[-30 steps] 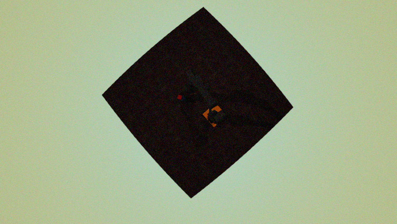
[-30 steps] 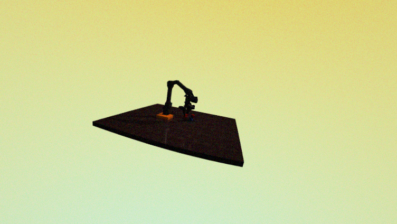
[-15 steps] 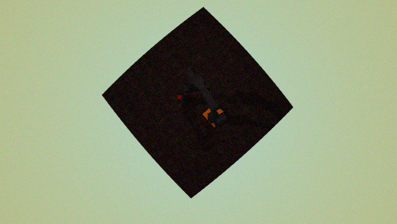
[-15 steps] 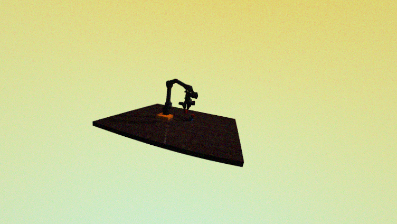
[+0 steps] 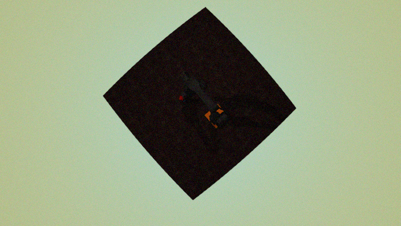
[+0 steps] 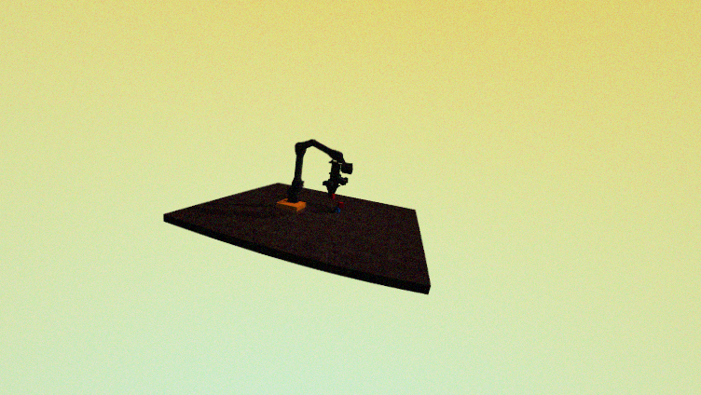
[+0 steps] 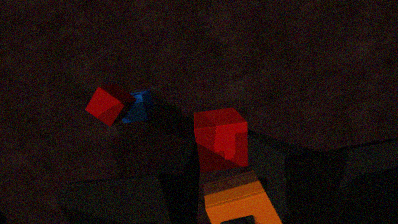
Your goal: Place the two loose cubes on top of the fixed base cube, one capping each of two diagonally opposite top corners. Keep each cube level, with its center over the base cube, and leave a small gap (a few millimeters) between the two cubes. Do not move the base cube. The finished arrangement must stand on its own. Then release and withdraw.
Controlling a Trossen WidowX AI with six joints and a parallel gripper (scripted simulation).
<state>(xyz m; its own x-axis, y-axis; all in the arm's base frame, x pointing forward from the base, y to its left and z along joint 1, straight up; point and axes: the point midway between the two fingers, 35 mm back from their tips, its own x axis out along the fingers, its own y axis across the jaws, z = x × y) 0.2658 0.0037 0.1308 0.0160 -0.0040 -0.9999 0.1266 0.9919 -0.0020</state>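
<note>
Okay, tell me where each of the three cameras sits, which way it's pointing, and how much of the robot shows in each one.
Top: high overhead, looking straight down on the dark table; the arm shows from above, with its orange base.
Exterior: far off to one side, slightly above, facing the table edge-on; the whole arm stands in profile.
Wrist: on the arm, looking down past the pincer, shut on a red cube; dim pincer parts and the orange base show.
Shared: wrist and top both show the other red cube, which sits on the blue cube.
</note>
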